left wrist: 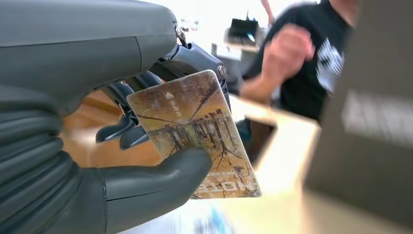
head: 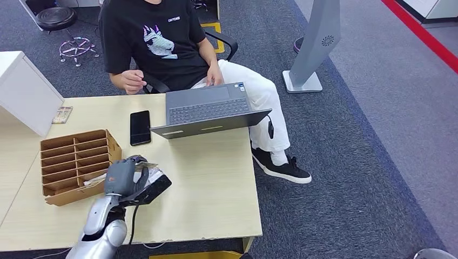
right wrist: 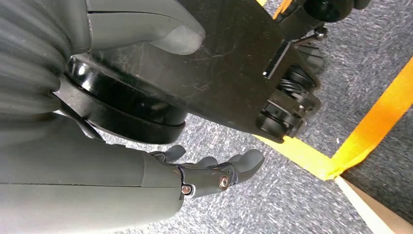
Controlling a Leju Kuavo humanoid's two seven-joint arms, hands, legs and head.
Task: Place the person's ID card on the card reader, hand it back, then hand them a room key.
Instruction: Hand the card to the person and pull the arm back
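Beside organizer (head: 75,164), laptop (head: 210,110), phone (head: 140,127).

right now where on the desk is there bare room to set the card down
The widest bare patch of the table lies between the laptop and the near edge. It is crowded around the left hand holding the card, with the wooden organizer and phone close by.

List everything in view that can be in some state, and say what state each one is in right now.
left hand: holds the card, above the table beside the wooden organizer.
card: pinched between thumb and fingers, printed face visible.
right hand: holds nothing, fingers loosely extended above the carpet.
laptop: lid open.
phone: flat on the table, screen dark.
wooden organizer: lies on the table, slots open.
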